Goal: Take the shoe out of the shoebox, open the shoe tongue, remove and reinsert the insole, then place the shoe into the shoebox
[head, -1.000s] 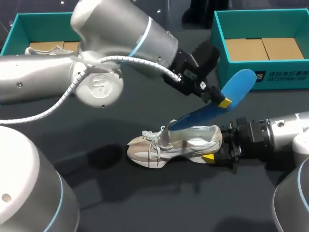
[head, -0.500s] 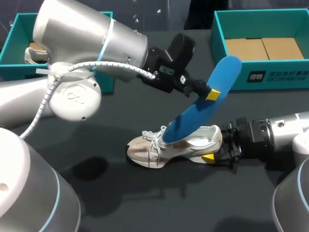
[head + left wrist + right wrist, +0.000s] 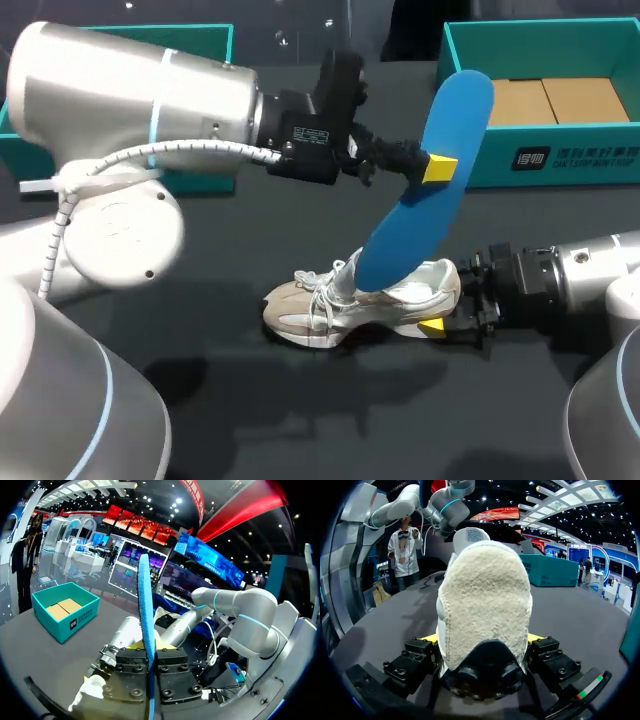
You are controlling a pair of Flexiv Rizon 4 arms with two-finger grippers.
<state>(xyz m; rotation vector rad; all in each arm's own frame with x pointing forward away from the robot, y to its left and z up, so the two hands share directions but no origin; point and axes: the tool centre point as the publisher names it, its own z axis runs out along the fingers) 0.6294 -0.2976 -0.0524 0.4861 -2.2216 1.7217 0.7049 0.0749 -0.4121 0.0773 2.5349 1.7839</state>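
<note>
Your left gripper [image 3: 432,165] is clamped on the blue insole [image 3: 420,190] near its middle and holds it steeply tilted. The lower end sits at the mouth of the shoe [image 3: 350,300]. In the left wrist view the insole [image 3: 146,605] stands edge-on between the closed fingers of that gripper [image 3: 151,662], a thin hold that probably lets the long blade pivot.

Your right gripper [image 3: 448,308] pinches the shoe at the heel, apparently to pin it so the insole can slide without dragging it along. The right wrist view shows the fleecy heel [image 3: 485,610] filling the space between the fingers of the right gripper [image 3: 485,655]. Whether the insole tip is clear of the shoe's lining cannot be told.

The shoe lies on its sole on the dark table [image 3: 300,420], toe toward your left arm. The teal shoebox [image 3: 455,90] stands open at the far right, well apart from the shoe, and a second box [image 3: 215,40] sits at the far left, partly behind your left arm.
</note>
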